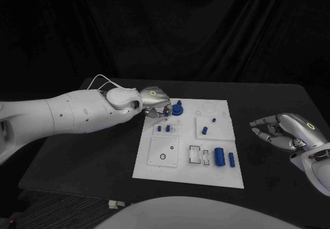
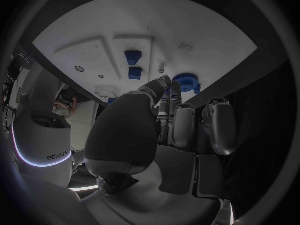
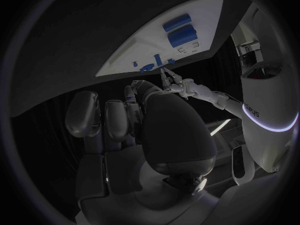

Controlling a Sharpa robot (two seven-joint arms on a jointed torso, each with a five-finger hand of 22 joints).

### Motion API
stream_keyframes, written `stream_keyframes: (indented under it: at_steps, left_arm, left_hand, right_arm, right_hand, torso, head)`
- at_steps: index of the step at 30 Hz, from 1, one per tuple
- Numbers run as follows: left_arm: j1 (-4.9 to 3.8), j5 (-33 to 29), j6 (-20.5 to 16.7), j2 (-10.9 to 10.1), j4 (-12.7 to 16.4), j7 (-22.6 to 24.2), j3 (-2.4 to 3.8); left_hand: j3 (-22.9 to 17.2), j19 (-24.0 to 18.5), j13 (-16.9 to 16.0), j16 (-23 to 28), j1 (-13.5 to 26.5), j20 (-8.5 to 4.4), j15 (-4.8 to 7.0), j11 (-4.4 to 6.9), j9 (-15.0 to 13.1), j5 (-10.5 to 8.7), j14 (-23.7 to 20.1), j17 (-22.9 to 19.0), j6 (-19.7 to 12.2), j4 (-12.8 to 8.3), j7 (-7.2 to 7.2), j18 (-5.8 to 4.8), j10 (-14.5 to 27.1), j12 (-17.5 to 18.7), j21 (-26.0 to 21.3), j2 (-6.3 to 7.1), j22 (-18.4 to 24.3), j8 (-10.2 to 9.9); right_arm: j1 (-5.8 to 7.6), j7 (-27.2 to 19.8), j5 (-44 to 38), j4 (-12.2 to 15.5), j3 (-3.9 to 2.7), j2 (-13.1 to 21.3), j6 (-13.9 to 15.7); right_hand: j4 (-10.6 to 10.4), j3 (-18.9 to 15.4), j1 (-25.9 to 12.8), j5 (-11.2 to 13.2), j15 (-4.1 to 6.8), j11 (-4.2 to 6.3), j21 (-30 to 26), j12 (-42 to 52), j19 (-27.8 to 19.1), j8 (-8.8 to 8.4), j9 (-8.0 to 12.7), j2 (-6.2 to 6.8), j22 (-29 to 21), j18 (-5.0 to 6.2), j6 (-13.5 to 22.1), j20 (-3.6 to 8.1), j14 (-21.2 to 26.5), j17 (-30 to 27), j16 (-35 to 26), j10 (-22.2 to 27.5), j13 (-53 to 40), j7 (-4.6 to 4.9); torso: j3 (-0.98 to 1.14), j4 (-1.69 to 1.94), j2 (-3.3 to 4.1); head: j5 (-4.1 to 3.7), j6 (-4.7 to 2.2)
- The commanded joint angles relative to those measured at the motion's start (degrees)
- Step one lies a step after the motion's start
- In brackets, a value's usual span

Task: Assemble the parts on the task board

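**Left hand at the round blue part, right hand idle beside the board**

On the black worktop lies the white task board, a long plate with several raised square panels and recesses. At its far end stands a round blue part with a short upright stem. Nearer the middle, small blue pegs stand in one panel, and two more small pegs in the panel next to it. Toward the near end a large blue cylinder lies flat, with a slimmer blue cylinder just beside it, both next to a pair of rectangular slots. A black ring mark shows on the near left panel.

The left hand reaches over the board's far left corner, its fingers pointing down just beside the round blue part; whether they touch or hold it cannot be told. The left arm crosses the worktop's left side and covers that corner of the board.

The right hand hangs off the board's right edge, well apart from every part, fingers curled inward around nothing.
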State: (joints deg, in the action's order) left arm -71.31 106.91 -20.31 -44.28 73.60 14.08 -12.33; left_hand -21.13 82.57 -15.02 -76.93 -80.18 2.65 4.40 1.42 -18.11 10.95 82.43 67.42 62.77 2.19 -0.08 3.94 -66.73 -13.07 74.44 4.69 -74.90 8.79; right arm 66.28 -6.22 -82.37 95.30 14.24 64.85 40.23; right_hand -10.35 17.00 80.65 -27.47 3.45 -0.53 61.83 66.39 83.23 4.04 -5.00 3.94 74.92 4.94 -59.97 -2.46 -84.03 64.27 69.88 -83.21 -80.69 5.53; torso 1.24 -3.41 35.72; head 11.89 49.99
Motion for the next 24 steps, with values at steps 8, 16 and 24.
stream_keyframes:
  at_steps: [8,16,24]
  left_arm:
    - [0.04,0.0,1.2,-0.8,0.9,-0.9,0.01]
    - [0.20,0.0,1.2,-0.5,0.9,-1.1,0.01]
    - [0.58,0.0,1.4,0.2,0.5,-1.1,0.01]
  left_hand:
    - [-0.2,0.2,0.8,0.5,0.8,-0.07,0.01,0.00,-0.3,-1.08,0.4,-0.4,2.1,0.0,1.82,-0.53,-0.5,1.0,-0.1,-0.14,-10.6,-0.7]
    - [-0.2,0.1,0.9,0.7,0.8,-0.07,0.02,-0.01,-0.3,-1.24,0.3,-0.5,2.1,0.1,1.83,-0.50,-0.5,1.1,-0.2,-0.11,-10.5,-0.8]
    - [-0.2,0.1,1.0,0.7,0.9,-0.08,0.03,-0.03,-0.2,-1.46,0.3,-0.6,2.1,0.1,1.84,-0.50,-0.6,1.2,-0.2,-0.09,-10.5,-0.8]
  right_arm:
    - [-0.47,1.1,-0.1,-0.2,-0.02,-0.1,-0.7]
    - [-0.60,1.1,-0.1,-0.4,-0.02,-0.2,-0.8]
    - [-0.64,1.1,-0.1,-0.4,-0.02,-0.2,-0.8]
  right_hand:
    - [0.0,0.5,-0.4,-0.2,0.36,0.30,-0.5,-0.5,-0.3,0.15,0.0,0.34,8.2,0.23,-0.2,0.09,-1.8,-0.2,-0.3,0.2,12.7,-0.04]
    - [0.0,0.5,-0.4,-0.2,0.36,0.30,-0.5,-0.5,-0.3,0.15,0.0,0.34,8.2,0.23,-0.2,0.09,-1.8,-0.2,-0.3,0.2,12.7,-0.04]
    - [0.0,0.5,-0.4,-0.2,0.36,0.30,-0.5,-0.5,-0.3,0.15,0.0,0.34,8.2,0.23,-0.2,0.09,-1.8,-0.2,-0.3,0.2,12.7,-0.04]
  torso:
    - [0.23,0.22,-0.39]
    - [0.19,0.13,-0.47]
    - [0.18,0.16,-0.44]
  head:
    - [0.20,0.01]
    - [0.24,0.01]
    - [0.13,0.01]
